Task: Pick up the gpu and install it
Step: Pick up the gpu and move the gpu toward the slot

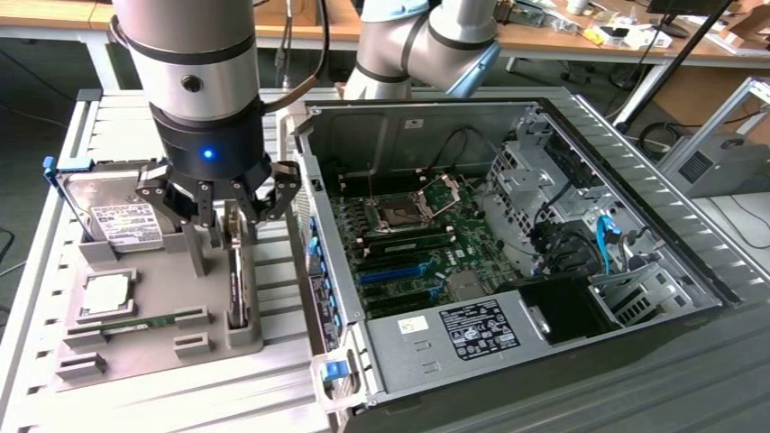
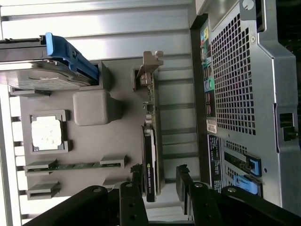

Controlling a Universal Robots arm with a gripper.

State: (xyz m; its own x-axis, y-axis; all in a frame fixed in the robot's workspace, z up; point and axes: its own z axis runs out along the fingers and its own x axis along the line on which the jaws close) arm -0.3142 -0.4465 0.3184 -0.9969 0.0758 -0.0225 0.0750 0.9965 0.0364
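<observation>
Grey holder block (image 1: 157, 356) on the slatted table carries the gpu (image 1: 237, 289), which stands on its long edge in a slot just beside the open computer case (image 1: 506, 225). The arm points straight down above the card. The gripper (image 1: 226, 234) is partly open, with 2 fingers (image 2: 183, 181) flanking the card's end and nothing grasped.

A silver-and-grey jointed robot arm (image 1: 409, 41) bends at its elbow near the far edge of the exterior view. Its thick cylindrical wrist (image 1: 198, 54) points straight down, with a small blue light (image 1: 207, 153) glowing on the black collar. Below hangs the black two-fingered pincer (image 1: 234, 227), its linkages splayed outward. Its fingers (image 2: 136, 175) stand partly open, tips aimed downward.
</observation>
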